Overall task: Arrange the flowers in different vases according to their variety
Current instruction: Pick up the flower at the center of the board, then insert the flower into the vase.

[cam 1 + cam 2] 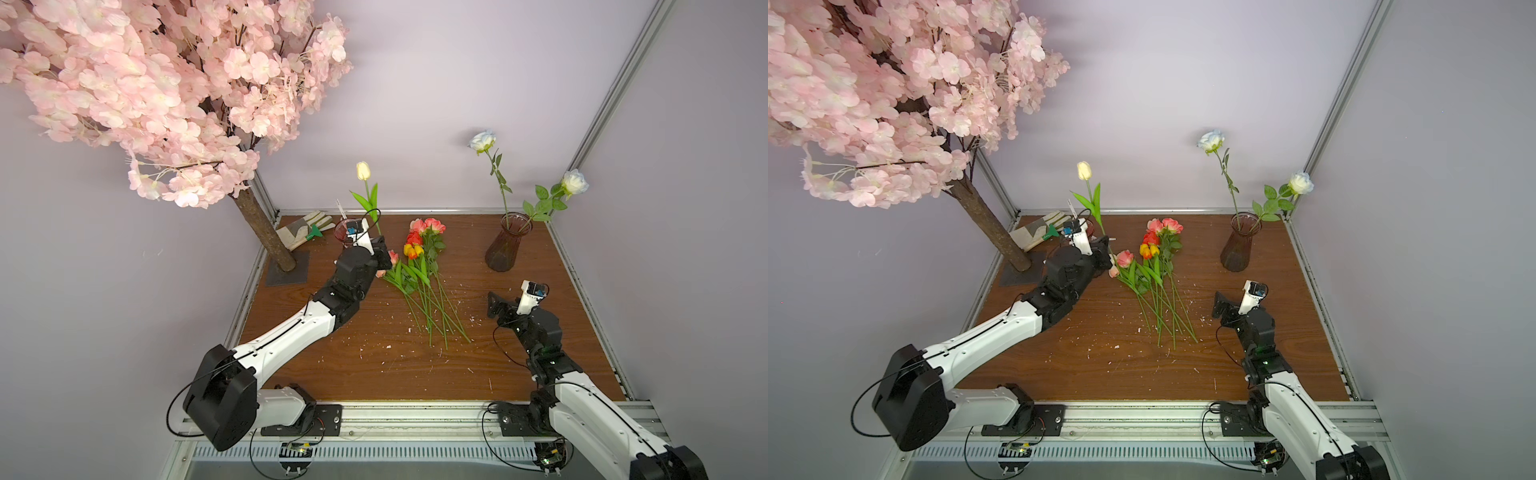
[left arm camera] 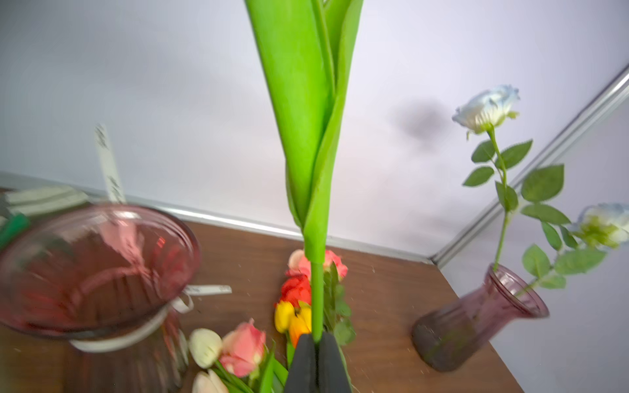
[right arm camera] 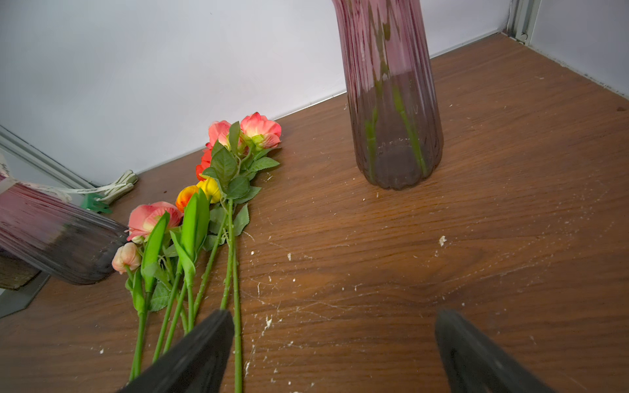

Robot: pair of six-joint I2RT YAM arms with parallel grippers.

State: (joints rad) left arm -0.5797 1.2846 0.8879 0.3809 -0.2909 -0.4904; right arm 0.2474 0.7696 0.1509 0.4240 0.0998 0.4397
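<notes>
Could catch the lower end of the stem (image 2: pixel 317 299) on the flared rim of the ribbon vase (image 2: pixel 190 245) and tip that tall, narrow-necked glass, with the end itself hidden below the grip; could let so thin a stem swivel in a pinch this low; could drag the wrist through the loose flowers (image 1: pixel 419 266) lying just right of it at mid-frame. Grips the cream tulip (image 1: pixel 363 170) in the left gripper (image 2: pixel 317 343), fingers clenched on the stem, bloom upright at upper centre in both top views, just right of the ribbon vase and not yet inside. Seems to hold nothing in the ribbon vase, though blurred in the left wrist view; holds two white roses (image 1: pixel 482 141) in the plain vase (image 1: pixel 503 249) at right of centre. Hangs the right gripper (image 3: pixel 333 316) spread wide, grasping nothing, over bare table (image 1: pixel 519 353) at lower right.
</notes>
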